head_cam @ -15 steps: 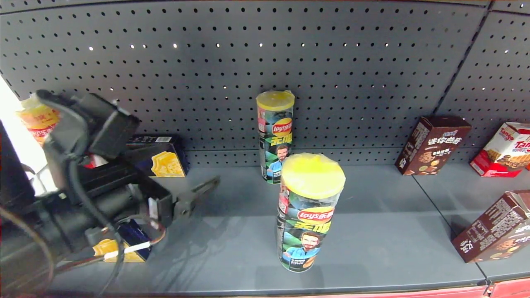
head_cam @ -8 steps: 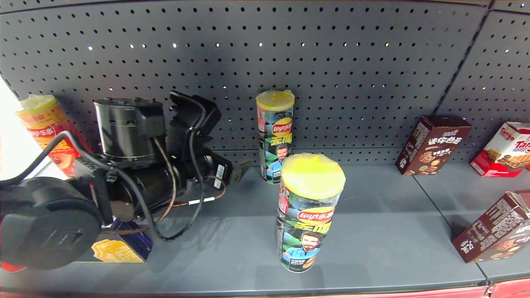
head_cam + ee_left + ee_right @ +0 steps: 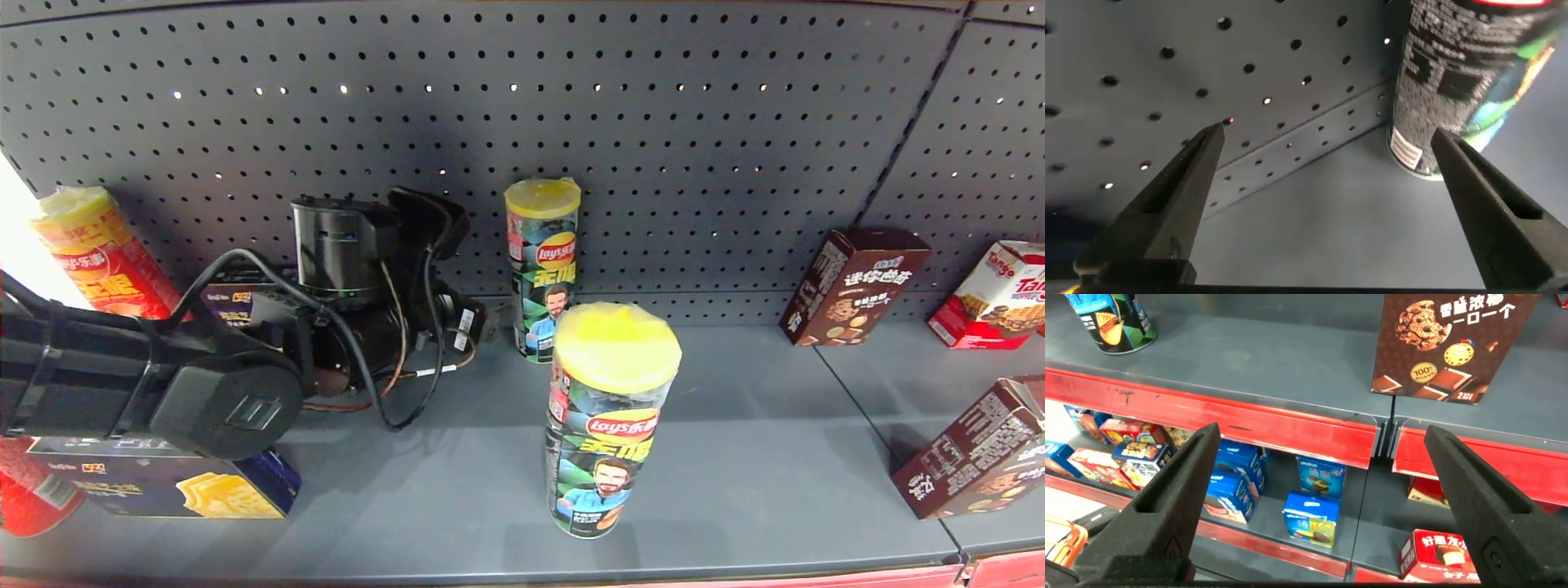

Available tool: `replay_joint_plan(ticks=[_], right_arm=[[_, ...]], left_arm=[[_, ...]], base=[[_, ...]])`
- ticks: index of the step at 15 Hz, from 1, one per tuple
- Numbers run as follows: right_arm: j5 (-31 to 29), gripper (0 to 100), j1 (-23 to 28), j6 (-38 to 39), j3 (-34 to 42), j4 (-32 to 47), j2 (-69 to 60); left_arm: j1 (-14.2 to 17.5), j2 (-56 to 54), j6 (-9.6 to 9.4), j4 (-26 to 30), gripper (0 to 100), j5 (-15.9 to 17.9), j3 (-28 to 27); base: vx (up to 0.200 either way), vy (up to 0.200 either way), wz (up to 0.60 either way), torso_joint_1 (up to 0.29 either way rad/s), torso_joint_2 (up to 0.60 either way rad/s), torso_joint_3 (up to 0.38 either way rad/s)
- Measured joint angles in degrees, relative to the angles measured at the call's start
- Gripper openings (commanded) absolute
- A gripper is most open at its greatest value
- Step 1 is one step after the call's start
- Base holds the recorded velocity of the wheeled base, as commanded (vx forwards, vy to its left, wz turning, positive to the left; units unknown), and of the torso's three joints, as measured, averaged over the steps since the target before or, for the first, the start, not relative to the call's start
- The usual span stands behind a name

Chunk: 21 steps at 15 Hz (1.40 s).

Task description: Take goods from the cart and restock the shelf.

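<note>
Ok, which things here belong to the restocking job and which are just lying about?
Job in hand, likely: left gripper, open, beside the rear green chip can; front green chip can; shelf deck.
Lying about: red chip can; blue cracker box; brown cookie boxes; red-and-white wafer box.

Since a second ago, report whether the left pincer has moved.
Yes. The left pincer moved rightward and deeper, toward the pegboard and the rear chip can.
</note>
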<state>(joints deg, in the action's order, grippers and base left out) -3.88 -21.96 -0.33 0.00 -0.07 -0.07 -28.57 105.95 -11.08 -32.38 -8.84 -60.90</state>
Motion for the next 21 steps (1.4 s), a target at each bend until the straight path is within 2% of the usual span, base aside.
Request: replay_joint_plan(ticks=[5, 13, 17, 21], right_arm=[[0.0, 100, 0.0, 0.0, 0.0, 0.0, 0.0], [0.0, 100, 0.0, 0.0, 0.0, 0.0, 0.0], [0.0, 100, 0.0, 0.0, 0.0, 0.0, 0.0], [0.0, 100, 0.0, 0.0, 0.0, 0.0, 0.0]], left_arm=[[0.4, 2.5, 0.00, 0.0, 100, -1.9, -2.9], [0.1, 5.0, 0.02, 0.0, 100, -2.9, -5.9], [-0.3, 3.4, -0.09, -0.2, 100, -2.9, -2.9], [-0.7, -3.3, 0.30, -0.1, 100, -2.6, 3.2]], base=[[0.000, 0.000, 0.00, 0.000, 0.00, 0.000], [0.000, 0.000, 0.00, 0.000, 0.00, 0.000], [0.000, 0.000, 0.00, 0.000, 0.00, 0.000], [0.000, 0.000, 0.00, 0.000, 0.00, 0.000]])
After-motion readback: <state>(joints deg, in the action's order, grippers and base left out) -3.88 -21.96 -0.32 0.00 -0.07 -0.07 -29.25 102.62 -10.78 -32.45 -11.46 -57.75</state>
